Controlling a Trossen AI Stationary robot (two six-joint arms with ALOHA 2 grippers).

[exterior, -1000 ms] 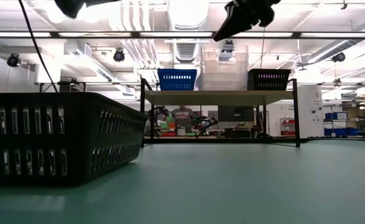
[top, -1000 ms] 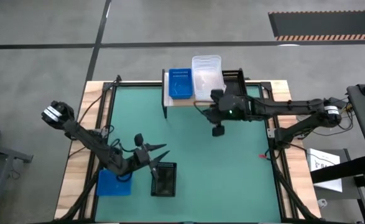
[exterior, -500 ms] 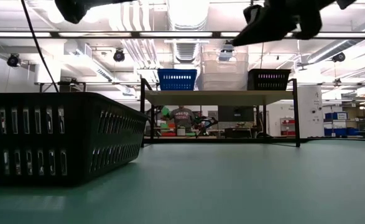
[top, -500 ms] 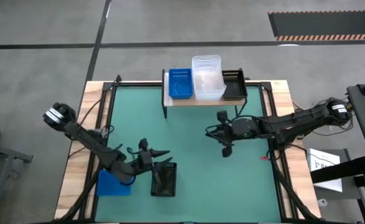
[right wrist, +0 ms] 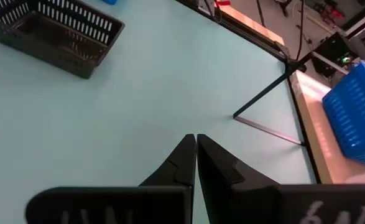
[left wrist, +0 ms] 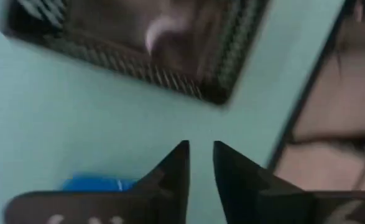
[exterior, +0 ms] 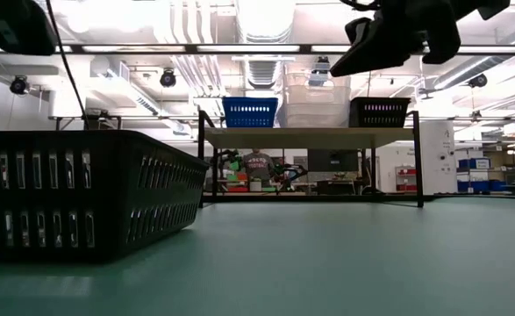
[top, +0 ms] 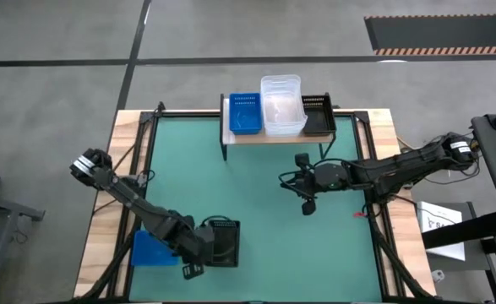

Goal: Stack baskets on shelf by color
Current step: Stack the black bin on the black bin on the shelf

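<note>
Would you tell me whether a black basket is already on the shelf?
Yes, the high view shows a black basket on the shelf, to the right of the clear stack.

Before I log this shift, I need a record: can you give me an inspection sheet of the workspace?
Surface: green table top, bare in the middle.
Job's things: wooden-topped shelf carries a blue plastic basket, clear plastic baskets and a black perforated basket. Another black mesh basket and blue basket sit at the table's near left.
Clutter: small red item by the right edge.
Hands: left hand at the loose black basket, fingers slightly apart, empty; right hand shut, empty, above mid-table.
Cables: black cables along the left arm.
Surroundings: grey floor, workshop behind, person in the distance.
</note>
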